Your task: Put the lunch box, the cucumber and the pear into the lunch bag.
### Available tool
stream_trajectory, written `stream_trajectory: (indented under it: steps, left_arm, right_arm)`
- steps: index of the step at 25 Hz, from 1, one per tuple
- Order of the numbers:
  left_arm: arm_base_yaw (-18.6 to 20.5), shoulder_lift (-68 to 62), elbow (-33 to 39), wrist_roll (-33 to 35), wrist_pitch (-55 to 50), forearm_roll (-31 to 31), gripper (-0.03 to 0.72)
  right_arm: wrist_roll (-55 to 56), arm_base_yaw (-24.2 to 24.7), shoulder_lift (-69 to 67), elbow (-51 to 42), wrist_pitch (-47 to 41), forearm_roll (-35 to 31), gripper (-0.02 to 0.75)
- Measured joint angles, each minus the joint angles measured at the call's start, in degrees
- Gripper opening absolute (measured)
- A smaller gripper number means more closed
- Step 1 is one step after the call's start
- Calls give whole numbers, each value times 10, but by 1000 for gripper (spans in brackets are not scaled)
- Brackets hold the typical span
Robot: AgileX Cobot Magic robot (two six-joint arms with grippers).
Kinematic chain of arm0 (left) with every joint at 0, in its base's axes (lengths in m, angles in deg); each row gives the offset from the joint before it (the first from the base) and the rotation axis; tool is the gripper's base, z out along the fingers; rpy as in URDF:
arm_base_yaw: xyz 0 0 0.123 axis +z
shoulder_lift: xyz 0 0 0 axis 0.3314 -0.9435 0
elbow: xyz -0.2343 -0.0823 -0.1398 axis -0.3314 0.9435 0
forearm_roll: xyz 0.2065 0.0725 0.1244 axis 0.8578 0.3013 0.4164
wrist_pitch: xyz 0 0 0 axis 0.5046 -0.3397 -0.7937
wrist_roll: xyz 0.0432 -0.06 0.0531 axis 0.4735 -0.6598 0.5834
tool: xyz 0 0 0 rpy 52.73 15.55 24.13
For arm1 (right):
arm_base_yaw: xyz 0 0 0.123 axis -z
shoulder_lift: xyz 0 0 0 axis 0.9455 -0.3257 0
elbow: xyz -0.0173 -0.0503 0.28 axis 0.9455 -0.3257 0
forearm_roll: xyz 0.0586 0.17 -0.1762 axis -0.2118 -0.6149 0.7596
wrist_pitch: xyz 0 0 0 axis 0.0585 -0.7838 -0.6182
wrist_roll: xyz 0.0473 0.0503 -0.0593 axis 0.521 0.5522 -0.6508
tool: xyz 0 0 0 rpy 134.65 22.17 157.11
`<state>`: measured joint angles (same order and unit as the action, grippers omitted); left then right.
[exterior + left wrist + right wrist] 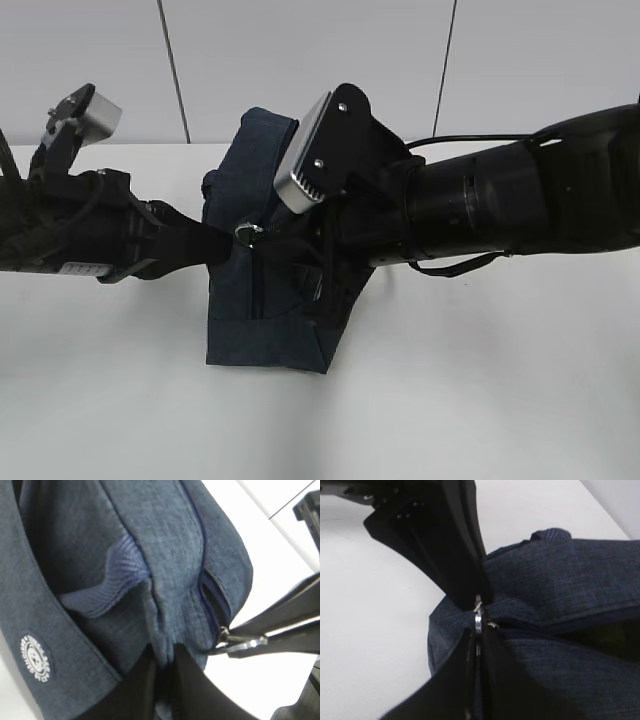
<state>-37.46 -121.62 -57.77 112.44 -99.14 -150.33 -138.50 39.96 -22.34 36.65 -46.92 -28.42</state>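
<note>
The left tool [162,667] is clamped on a fold of the dark navy fabric lunch bag [265,300], at the bag's left side. The right tool [477,630], reaching in from the bag's right, is pinched closed on the silver ring pull [478,622] of the zipper. The bag stands at the middle of a plain white surface [480,400]. Behind the bag rises a pale panelled wall [300,50] with dark seams.

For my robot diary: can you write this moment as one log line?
left gripper: shut on lunch bag fabric | right gripper: shut on ring pull
</note>
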Motion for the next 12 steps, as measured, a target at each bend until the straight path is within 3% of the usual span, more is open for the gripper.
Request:
stream_trajectory:
  steps: [12]
  left_arm:
    - [0,0,0,0,-1,4,6]
  right_arm:
    - [-1,0,0,5,0,0,0]
